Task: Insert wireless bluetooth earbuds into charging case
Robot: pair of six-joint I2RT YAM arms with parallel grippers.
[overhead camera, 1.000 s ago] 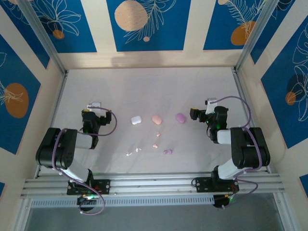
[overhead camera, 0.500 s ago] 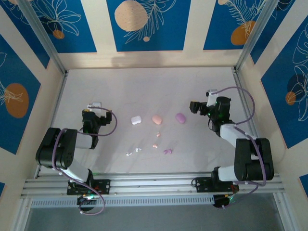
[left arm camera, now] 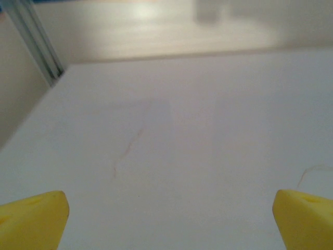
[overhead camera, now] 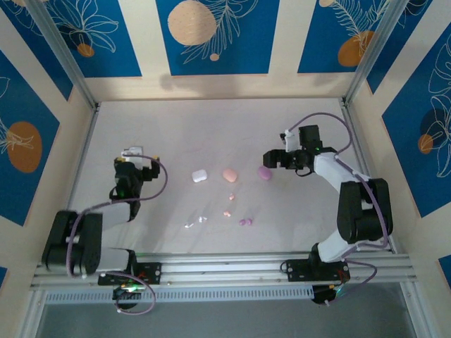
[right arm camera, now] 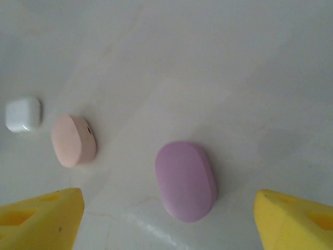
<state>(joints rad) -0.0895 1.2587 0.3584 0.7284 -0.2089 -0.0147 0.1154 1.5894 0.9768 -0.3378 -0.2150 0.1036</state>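
Both left pincer (overhead camera: 132,153) and right pincer (overhead camera: 272,160) stand spread; reaching step, I think: right must close on the purple pebble-shaped case (right arm camera: 186,179).

Black arms (overhead camera: 359,211), purple cables (overhead camera: 331,116), yellow fingers (right arm camera: 41,219)

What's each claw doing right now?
Left claw: open, empty.
Right claw: open, empty, facing the smooth purple pebble-shaped case.
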